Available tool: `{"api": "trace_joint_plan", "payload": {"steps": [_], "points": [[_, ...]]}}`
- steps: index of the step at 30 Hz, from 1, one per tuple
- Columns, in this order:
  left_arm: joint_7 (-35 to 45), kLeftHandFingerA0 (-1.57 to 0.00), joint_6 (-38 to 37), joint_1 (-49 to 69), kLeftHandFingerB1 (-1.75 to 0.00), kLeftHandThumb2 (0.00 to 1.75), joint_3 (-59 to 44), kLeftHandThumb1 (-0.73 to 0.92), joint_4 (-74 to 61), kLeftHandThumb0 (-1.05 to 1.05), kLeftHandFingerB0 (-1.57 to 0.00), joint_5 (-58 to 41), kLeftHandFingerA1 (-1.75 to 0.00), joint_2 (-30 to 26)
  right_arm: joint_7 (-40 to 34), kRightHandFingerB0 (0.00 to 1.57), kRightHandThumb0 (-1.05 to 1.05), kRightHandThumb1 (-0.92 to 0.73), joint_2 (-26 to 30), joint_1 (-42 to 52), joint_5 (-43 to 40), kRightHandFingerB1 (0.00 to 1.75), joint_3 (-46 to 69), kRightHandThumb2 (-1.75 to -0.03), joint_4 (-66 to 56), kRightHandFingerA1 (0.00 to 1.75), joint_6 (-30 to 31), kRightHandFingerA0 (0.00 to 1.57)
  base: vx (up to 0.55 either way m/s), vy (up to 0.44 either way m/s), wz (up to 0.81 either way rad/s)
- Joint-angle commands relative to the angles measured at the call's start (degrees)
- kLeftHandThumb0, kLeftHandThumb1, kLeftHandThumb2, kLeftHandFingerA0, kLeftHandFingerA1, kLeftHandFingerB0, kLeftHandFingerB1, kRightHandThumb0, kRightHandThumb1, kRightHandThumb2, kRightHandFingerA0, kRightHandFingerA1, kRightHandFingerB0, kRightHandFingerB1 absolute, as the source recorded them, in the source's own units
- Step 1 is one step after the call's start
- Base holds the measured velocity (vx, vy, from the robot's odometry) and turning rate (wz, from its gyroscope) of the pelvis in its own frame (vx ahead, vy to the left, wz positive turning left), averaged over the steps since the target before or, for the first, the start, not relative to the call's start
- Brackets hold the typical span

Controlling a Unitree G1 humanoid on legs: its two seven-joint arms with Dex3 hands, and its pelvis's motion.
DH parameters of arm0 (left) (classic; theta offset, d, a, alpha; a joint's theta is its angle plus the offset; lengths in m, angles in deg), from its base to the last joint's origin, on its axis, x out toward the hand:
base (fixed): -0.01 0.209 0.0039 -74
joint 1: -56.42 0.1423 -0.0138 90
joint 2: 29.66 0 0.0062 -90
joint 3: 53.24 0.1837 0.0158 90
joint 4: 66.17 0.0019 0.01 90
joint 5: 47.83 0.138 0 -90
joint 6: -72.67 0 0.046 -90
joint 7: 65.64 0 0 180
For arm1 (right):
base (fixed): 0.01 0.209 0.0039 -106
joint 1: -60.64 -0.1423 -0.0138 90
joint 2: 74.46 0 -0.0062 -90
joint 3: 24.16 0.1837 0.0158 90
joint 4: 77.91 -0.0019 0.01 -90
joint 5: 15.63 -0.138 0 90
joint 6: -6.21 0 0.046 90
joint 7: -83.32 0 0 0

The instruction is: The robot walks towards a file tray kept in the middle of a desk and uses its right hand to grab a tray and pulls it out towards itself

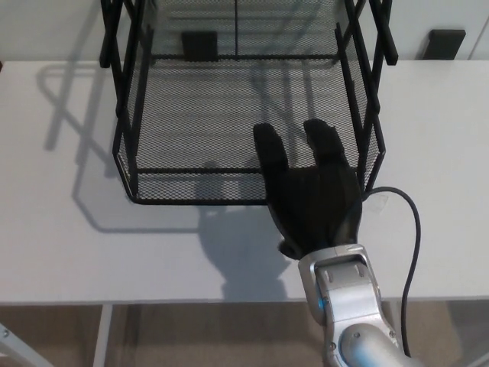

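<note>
Resting on black mesh tray (206, 115): right hand (309, 191).

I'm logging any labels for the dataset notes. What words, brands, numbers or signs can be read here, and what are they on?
None can be read. The black mesh file tray, the white desk, the right hand and its silver forearm show no legible text. A small clear tag on the desk by the tray's corner looks blank.
</note>
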Motion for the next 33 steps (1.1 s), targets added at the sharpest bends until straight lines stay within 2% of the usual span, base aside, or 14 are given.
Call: {"api": "trace_joint_plan", "payload": {"steps": [1, 3, 6, 7, 11, 15, 17, 18, 19, 26, 27, 28, 29, 33], "points": [[-0.22, -0.4, -1.82, -0.01, -0.36, 0.63, 0.23, 0.25, 0.88, -0.58, -0.29, 1.52, -0.42, -0.86, 1.93, 0.0, -0.31, 0.01, 1.61, 3.97, -3.7, 0.5, -1.46, -0.7, -2.44, 0.54, -1.37, 0.03, 0.0, 0.0, 0.0], [-0.35, -0.4, -2.3, -0.14, -0.37, 0.63, 0.36, 0.25, 1.29, -0.57, -0.29, 1.73, -0.43, -0.9, 1.78, 0.14, -0.64, -0.33, 1.98, 4.57, -3.59, 0.36, -2.0, -0.51, -3.24, 0.48, -1.46, 0.07, 0.0, 0.0, 0.0], [0.25, -0.39, -1.94, -0.49, -0.36, 0.62, 0.04, 0.25, 0.9, -0.58, -0.29, 1.55, -0.41, -0.87, 4.24, 0.0, -0.32, 0.0, 2.99, 6.55, -2.04, 0.5, -3.97, -0.71, -7.54, 0.54, -1.23, 0.03, 0.0, 0.0, 0.0], [0.43, -0.39, -1.89, -0.43, -0.37, 0.61, -0.15, 0.25, 0.62, -0.57, -0.29, 1.44, -0.42, -0.92, 4.44, 0.16, -0.64, -0.34, 3.45, 7.48, -1.58, 0.35, -4.69, -0.52, -9.19, 0.47, -1.38, 0.09, 0.0, 0.0, 0.0], [0.54, -0.39, -2.37, -0.29, -0.37, 0.63, 0.02, 0.25, 0.44, -0.58, -0.29, 1.82, -0.43, -1.16, 4.18, 0.0, -0.31, -0.01, 4.92, 11.8, -1.09, 0.5, -6.75, -0.71, -15.06, 0.55, -1.95, 0.04, 0.0, 0.0, 0.0], [0.76, -0.41, -2.84, 0.03, -0.32, 0.5, -0.06, 0.26, 0.35, -0.52, -0.3, 1.79, -0.38, -1.29, 3.33, 0.13, -0.63, -0.33, 6.58, 15.41, -0.27, 0.37, -8.28, -0.51, -18.97, 0.5, -2.41, 0.06, 0.0, 0.0, 0.0], [0.67, -0.41, -2.52, 0.04, -0.32, 0.5, 0.18, 0.27, 0.23, -0.52, -0.3, 2.14, -0.38, -1.4, 3.17, 0.0, -0.32, -0.01, 7.2, 16.86, 0.13, 0.51, -8.87, -0.72, -20.43, 0.55, -2.52, 0.04, 0.0, 0.0, 0.0], [0.73, -0.39, -2.43, 0.19, -0.37, 0.62, 0.13, 0.26, -0.06, -0.56, -0.28, 2.11, -0.43, -1.45, 2.76, 0.12, -0.65, -0.35, 7.45, 17.49, 0.23, 0.39, -9.1, -0.52, -20.89, 0.53, -2.57, 0.07, 0.0, 0.0, 0.0], [0.67, -0.42, -2.42, 0.17, -0.32, 0.5, 0.16, 0.27, -0.04, -0.52, -0.3, 2.19, -0.38, -1.45, 2.47, 0.0, -0.33, -0.05, 7.72, 18.14, 0.38, 0.51, -9.32, -0.74, -21.37, 0.55, -2.62, 0.03, 0.0, 0.0, 0.0], [0.6, -0.39, -2.47, -0.35, -0.37, 0.61, -0.07, 0.25, 0.42, -0.59, -0.3, 2.24, -0.42, -1.15, -0.68, 0.12, -0.64, -0.34, 9.75, 23.65, 1.28, 0.41, -10.74, -0.51, -25.45, 0.55, -3.99, 0.06, 0.0, 0.0, 0.0], [0.72, -0.39, -2.63, -0.24, -0.37, 0.61, -0.13, 0.25, 0.24, -0.58, -0.3, 2.16, -0.42, -1.22, -0.75, 0.0, -0.32, 0.0, 9.82, 24.34, 1.53, 0.51, -10.97, -0.71, -25.88, 0.56, -4.02, 0.04, 0.0, 0.0, 0.0], [0.94, -0.39, -2.54, -0.07, -0.37, 0.61, -0.17, 0.25, -0.26, -0.59, -0.3, 2.09, -0.42, -1.33, -1.2, 0.11, -0.65, -0.32, 10.16, 25.49, 2.32, 0.42, -11.47, -0.52, -26.53, 0.57, -4.07, 0.03, 0.0, 0.0, 0.0], [0.8, -0.38, -2.76, -0.28, -0.37, 0.61, -0.08, 0.25, 0.31, -0.6, -0.3, 2.25, -0.42, -1.3, -1.39, 0.0, -0.32, 0.01, 10.41, 26.32, 2.69, 0.51, -11.8, -0.7, -27.03, 0.56, -4.12, 0.04, 0.0, 0.0, 0.0], [0.81, -0.38, -2.54, -0.48, -0.36, 0.6, -0.22, 0.25, 0.7, -0.58, -0.3, 2.19, -0.41, -1.22, -1.09, 0.0, -0.34, -0.02, 11.71, 29.12, 5.07, 0.51, -12.8, -0.73, -29.06, 0.55, -4.71, 0.04, 0.0, 0.0, 0.0]]}}
